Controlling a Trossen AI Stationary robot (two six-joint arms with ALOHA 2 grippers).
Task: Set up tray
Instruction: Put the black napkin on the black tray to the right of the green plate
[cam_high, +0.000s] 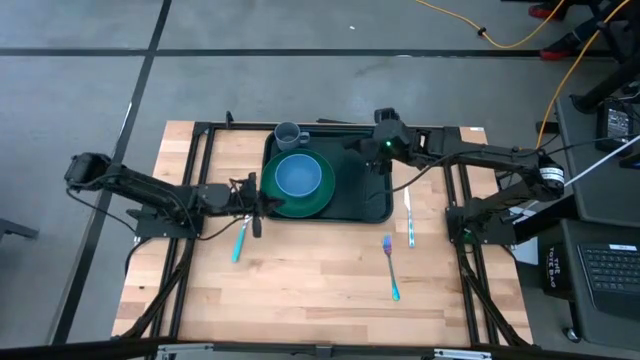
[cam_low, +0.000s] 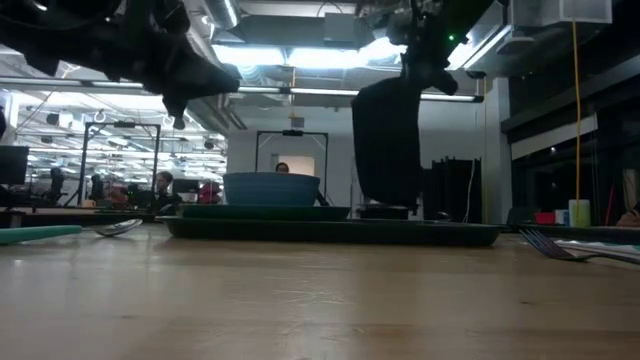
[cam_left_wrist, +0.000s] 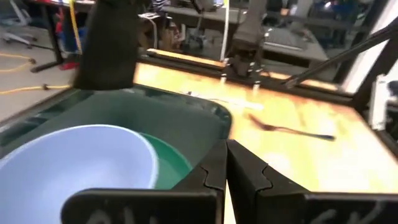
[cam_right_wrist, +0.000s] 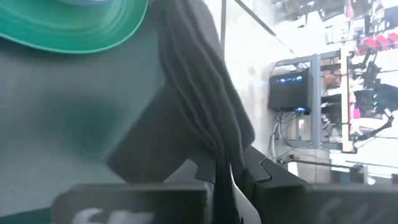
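Observation:
The dark green tray (cam_high: 375, 205) lies mid-table, toward the far edge. On its left half sits a round green plate (cam_high: 322, 200) bearing a blue bowl (cam_high: 298, 177). A grey-blue mug (cam_high: 290, 133) stands at its far left corner. My right gripper (cam_right_wrist: 227, 171) is over the tray's right half, shut on a dark grey cloth (cam_low: 388, 140) that hangs below it. My left gripper (cam_left_wrist: 226, 165) is shut on nothing, raised above the tray's left rim beside the plate (cam_left_wrist: 171, 165). My right gripper pinches the dark cloth at its upper end (cam_right_wrist: 217, 146) between the two fingers, coming from the right and pointing aslant. Several gathered folds run into the hold. The cloth hangs straight down over the tray's right half; whether its lower end (cam_low: 385, 200) touches the tray, I cannot tell.
A teal spoon (cam_high: 239, 243) lies on the wood near the tray's near left corner. A knife (cam_high: 408, 218) and a blue-handled fork (cam_high: 391, 270) lie right of and nearer than the tray. Bare wood stretches along the near edge. People and desks show in the room behind.

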